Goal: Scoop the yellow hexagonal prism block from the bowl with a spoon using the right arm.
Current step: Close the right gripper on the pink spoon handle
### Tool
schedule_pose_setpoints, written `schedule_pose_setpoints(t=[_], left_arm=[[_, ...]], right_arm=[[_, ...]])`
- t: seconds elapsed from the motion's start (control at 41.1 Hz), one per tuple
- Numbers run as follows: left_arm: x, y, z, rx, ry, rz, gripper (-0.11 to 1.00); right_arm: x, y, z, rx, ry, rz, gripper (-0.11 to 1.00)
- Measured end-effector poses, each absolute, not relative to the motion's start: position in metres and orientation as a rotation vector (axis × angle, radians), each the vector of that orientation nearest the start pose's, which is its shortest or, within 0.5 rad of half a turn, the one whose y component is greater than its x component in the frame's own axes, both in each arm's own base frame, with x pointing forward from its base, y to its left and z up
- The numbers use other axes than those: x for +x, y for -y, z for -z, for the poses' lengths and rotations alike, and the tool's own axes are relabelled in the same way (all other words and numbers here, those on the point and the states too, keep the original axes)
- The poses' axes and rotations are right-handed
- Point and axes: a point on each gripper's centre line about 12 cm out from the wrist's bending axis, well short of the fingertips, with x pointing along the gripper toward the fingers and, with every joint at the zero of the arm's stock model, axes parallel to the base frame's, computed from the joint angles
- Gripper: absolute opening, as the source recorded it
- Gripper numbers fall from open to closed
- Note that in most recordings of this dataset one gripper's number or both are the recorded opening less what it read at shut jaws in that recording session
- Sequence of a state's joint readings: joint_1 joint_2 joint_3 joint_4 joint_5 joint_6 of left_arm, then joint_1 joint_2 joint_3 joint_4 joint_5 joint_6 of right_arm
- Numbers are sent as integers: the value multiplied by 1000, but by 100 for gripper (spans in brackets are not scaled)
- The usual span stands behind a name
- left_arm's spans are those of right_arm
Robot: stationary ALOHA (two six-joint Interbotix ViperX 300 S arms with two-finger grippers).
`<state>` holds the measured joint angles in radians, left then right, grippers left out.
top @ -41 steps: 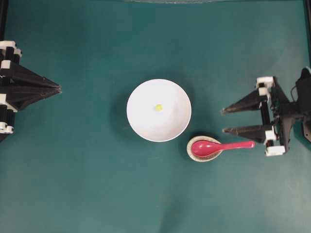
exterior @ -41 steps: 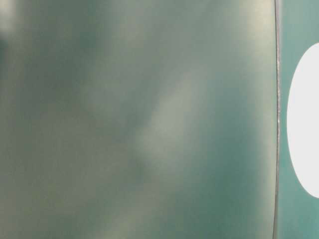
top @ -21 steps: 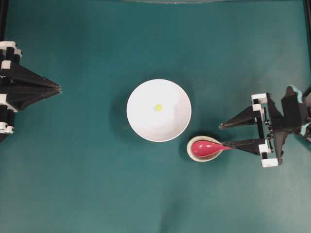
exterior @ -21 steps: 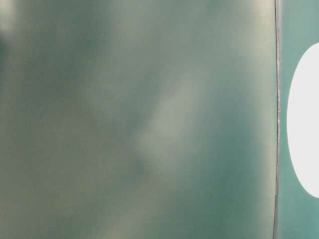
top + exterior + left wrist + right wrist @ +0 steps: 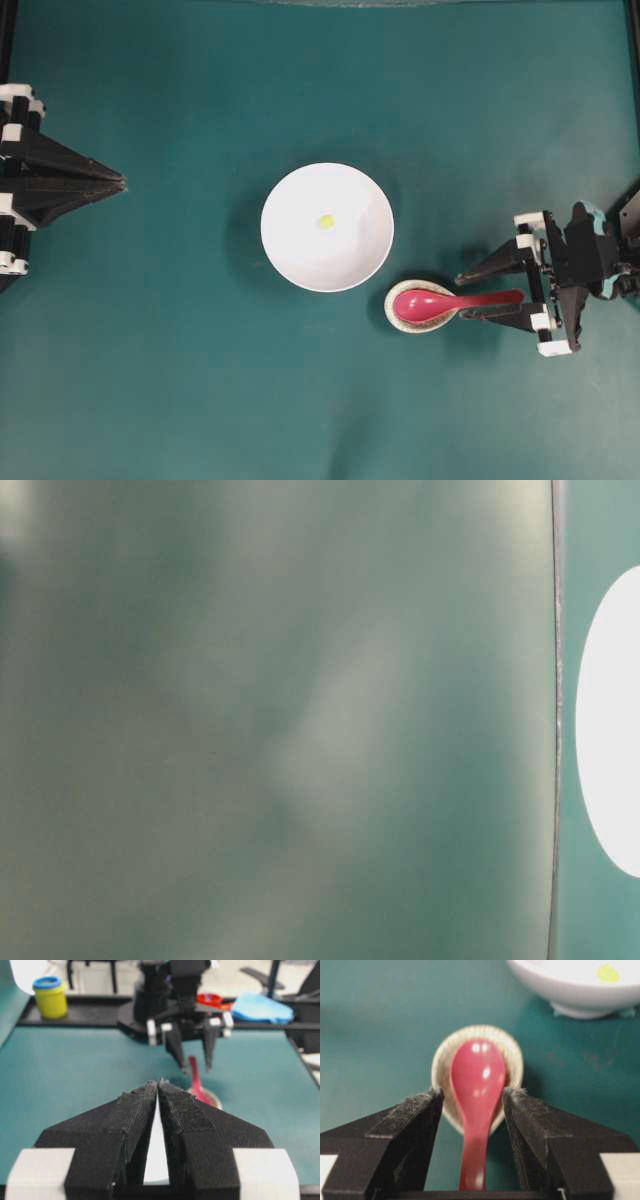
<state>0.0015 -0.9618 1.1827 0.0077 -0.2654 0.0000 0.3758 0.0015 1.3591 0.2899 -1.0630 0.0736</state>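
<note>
The white bowl point(image 5: 327, 260) stands mid-table with the tiny yellow hexagonal prism block point(image 5: 326, 221) lying inside it. To its lower right the magenta-red spoon point(image 5: 440, 303) rests with its head in a small speckled dish point(image 5: 420, 329), handle pointing right. My right gripper point(image 5: 461, 298) is open, one finger on each side of the handle, with gaps showing on both sides. In the right wrist view the spoon point(image 5: 477, 1080) runs between the open fingers of the right gripper point(image 5: 472, 1092), with bowl point(image 5: 570, 990) and block point(image 5: 608, 973) beyond. My left gripper point(image 5: 122, 182) is shut at the far left.
Green mat covers the table. In the left wrist view a yellow cup point(image 5: 50, 997), a blue cloth point(image 5: 262, 1007) and a red item point(image 5: 209, 999) sit behind the far table edge. The table-level view is mostly a blur, with part of a white oval at the right.
My right gripper has shifted toward the front of the table, and its fingers, which were beside the spoon handle, now straddle it. It stayed open. The left arm has not moved.
</note>
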Motion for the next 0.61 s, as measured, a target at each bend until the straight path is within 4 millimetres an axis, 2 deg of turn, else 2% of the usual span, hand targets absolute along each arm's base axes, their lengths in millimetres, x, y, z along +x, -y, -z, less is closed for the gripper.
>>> schedule_pose_setpoints(t=[0.316,0.608], left_arm=[[199,0,-287,9,49,0,11],[199,0,-288,9,54,0,11]], right_arm=[[223,-61,-79,106,-371,-94,56],[221,-60,-73,129,-394,-85,56]])
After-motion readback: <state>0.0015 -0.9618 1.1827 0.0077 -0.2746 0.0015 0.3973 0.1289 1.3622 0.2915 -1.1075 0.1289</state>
